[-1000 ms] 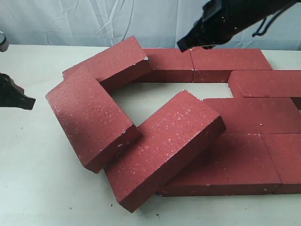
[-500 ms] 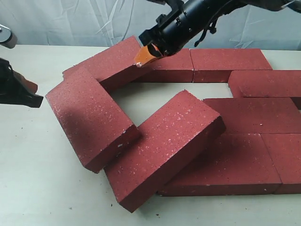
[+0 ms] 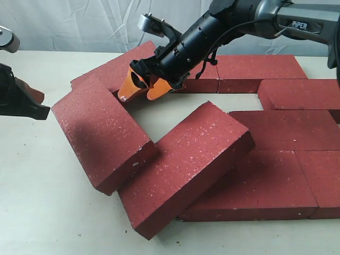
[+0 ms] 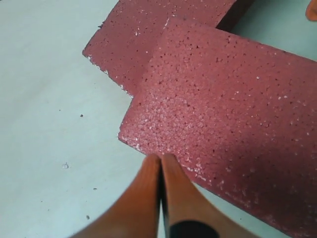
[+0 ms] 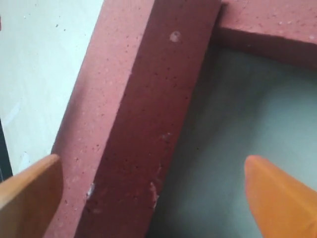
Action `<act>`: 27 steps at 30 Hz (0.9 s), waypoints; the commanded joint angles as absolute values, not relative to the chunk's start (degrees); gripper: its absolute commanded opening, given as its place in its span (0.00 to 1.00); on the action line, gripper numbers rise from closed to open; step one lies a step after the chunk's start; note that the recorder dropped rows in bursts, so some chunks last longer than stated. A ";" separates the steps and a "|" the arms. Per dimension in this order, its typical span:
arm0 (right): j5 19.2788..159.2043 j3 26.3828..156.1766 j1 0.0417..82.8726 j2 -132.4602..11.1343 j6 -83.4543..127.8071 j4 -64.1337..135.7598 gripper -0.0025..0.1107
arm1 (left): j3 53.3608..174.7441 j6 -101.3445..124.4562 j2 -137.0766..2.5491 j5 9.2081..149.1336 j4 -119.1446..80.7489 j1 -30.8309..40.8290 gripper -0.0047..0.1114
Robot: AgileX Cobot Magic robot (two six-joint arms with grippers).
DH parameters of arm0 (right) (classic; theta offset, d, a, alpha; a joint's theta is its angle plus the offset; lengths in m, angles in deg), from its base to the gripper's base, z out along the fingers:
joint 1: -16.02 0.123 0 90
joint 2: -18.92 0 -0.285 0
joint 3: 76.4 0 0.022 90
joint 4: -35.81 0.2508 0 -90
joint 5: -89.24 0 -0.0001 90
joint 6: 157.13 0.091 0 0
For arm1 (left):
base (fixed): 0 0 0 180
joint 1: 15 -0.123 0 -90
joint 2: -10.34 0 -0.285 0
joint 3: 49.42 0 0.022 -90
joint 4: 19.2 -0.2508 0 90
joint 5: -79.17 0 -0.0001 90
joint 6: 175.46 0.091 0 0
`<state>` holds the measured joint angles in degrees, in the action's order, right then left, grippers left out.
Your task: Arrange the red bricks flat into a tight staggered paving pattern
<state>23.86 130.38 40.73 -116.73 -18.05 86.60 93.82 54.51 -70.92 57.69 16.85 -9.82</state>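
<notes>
Vs a second ago: my right hand (image 3: 142, 90) was up over the far row with its fingers together. It has now come left and nearer, down to the left brick, and has spread wide. Half a second ago it was at the far-left brick's right corner, only part open. My left hand (image 3: 21, 103) has crept slightly right. None of the red bricks (image 3: 276, 127) have moved. Right hand now: orange fingers (image 5: 29, 191) are as far apart as I've seen them and hold nothing. In the wrist view they straddle the left brick's right long edge, one finger on the top-face side and the other over the bare counter (image 3: 53, 212) in the gap. Can't tell if either tip touches the brick. Left hand: fingers pressed together, nothing between them, tips just beside the left edge of the left brick (image 3: 101, 133). Contact is unclear in the wrist view, and the exterior view shows a small gap. Brick layout: the far-left brick is tilted, with its left end behind the left brick. The left brick is also tilted, its near-right corner lying over the centre brick (image 3: 186, 164). The centre brick lies diagonal, with its right end propped on a flat brick. The rest lie flat, two end to end along the far side and the others packed at right and near-right.
</notes>
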 commanded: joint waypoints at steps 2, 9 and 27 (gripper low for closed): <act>24.08 130.75 40.78 -118.29 -17.39 86.68 0.84 | 94.17 54.62 -71.04 58.50 17.24 -9.73 0.04; 23.85 130.75 41.68 -119.64 -17.39 86.70 0.84 | 94.17 54.62 -71.04 58.63 17.24 -9.73 0.04; 21.36 131.32 43.44 -119.00 -17.49 89.06 0.84 | 94.17 54.85 -71.04 58.74 17.24 -9.73 0.04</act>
<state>22.86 130.86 43.09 -119.56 -17.12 89.79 93.82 54.63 -70.92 58.33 16.94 -9.82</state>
